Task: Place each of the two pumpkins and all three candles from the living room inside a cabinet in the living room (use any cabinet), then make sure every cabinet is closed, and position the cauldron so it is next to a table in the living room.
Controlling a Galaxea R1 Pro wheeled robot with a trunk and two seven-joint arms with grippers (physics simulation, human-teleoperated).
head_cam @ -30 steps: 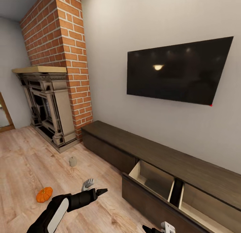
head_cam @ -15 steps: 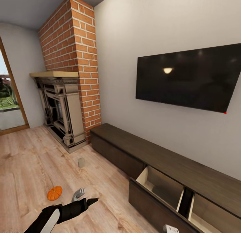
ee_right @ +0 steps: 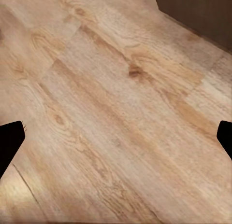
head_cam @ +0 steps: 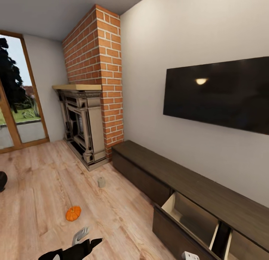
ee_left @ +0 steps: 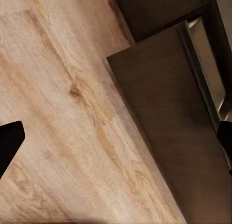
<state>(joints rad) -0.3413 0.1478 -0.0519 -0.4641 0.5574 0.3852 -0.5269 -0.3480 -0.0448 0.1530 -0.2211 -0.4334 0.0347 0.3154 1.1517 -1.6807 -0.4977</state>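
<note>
From the head view, one pumpkin (head_cam: 73, 213) lay on the wooden floor (head_cam: 33, 192), well apart from the cabinet (head_cam: 194, 185), with a candle (head_cam: 101, 182) standing farther off, between it and the fireplace (head_cam: 83, 129). A drawer (head_cam: 188, 213) of the cabinet stood pulled out, pale inside. A black rounded shape at the frame's left edge may have been the cauldron (head_cam: 2, 180). The left tool (head_cam: 85, 238) hung above the floor by the open drawer, its fingers spread and holding nothing.

In the left wrist view, the left tool's dark tips sat far apart over bare floor and the drawer's dark front (ee_left: 169, 132).

In the right wrist view, the right tool (ee_right: 116, 137) was likewise spread wide and empty above the floor.

The pumpkin would likely be light, hard and smooth-ribbed; gripping across its squat middle, not the stem, seemed safest. The candle looked stiff, best pinched across its sides.
</note>
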